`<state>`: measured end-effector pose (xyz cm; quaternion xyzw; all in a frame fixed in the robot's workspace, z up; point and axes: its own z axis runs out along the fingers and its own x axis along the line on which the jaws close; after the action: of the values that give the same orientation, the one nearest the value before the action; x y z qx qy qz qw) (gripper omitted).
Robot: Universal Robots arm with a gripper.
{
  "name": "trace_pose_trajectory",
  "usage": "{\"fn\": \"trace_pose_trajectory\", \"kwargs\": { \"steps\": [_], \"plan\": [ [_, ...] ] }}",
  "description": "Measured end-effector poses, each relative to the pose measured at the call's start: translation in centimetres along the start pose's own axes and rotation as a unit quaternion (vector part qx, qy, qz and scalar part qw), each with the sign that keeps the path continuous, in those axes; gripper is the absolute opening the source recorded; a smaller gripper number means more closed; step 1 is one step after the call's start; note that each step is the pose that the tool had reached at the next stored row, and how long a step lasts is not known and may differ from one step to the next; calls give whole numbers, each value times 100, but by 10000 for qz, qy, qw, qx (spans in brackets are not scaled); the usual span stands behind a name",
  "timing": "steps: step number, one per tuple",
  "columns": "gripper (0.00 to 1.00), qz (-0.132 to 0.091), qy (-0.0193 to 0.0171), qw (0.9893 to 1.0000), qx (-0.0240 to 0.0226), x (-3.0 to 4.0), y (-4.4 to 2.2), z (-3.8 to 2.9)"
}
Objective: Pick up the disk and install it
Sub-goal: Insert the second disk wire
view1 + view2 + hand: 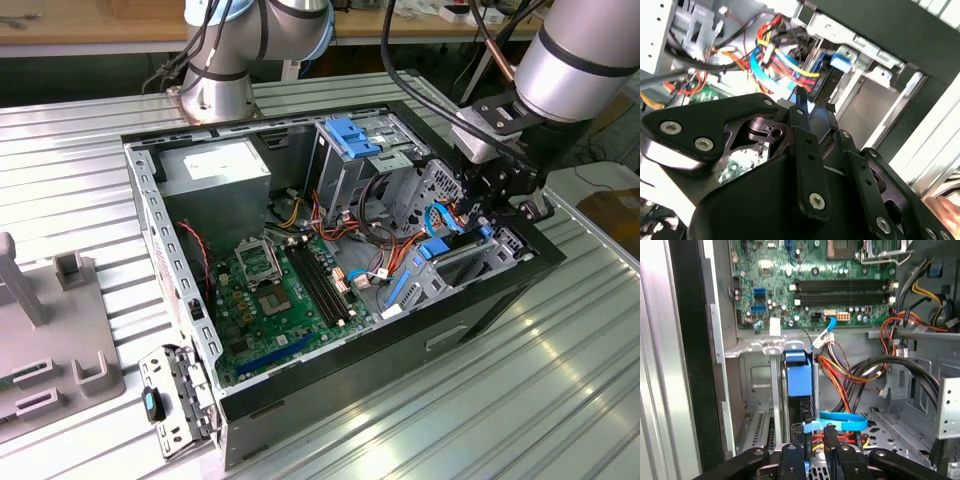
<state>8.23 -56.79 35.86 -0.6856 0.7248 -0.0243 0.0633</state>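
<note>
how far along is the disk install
Picking up looks done: the disk stands on edge in the drive bay of the case. In hand: the gripper sits at its end. Whether it is fully seated, I cannot tell.

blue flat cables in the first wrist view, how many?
2. One blue cable loops low in the case near the hand; the other rises at the motherboard edge. More may hide under the wires.
</note>
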Motion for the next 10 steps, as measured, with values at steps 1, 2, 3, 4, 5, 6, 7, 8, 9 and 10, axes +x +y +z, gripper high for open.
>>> {"fn": "trace_pose_trajectory", "kwargs": {
  "steps": [1,2,3,4,5,6,7,8,9,10],
  "plan": [
    [30,7,6,10000,-90,0,2,0],
    [30,20,18,9996,-295,1,5,0],
    [30,27,24,9992,-394,1,6,0],
    [30,34,31,9987,-511,1,7,0],
    [30,42,37,9981,-620,1,7,0],
    [30,54,49,9967,-804,1,7,0],
    [30,63,57,9954,-955,1,7,0],
    [30,70,65,9942,-1074,1,13,-1],
    [30,71,66,9941,-1078,2,29,-3],
    [30,70,66,9941,-1077,2,40,-5]
  ]
}}
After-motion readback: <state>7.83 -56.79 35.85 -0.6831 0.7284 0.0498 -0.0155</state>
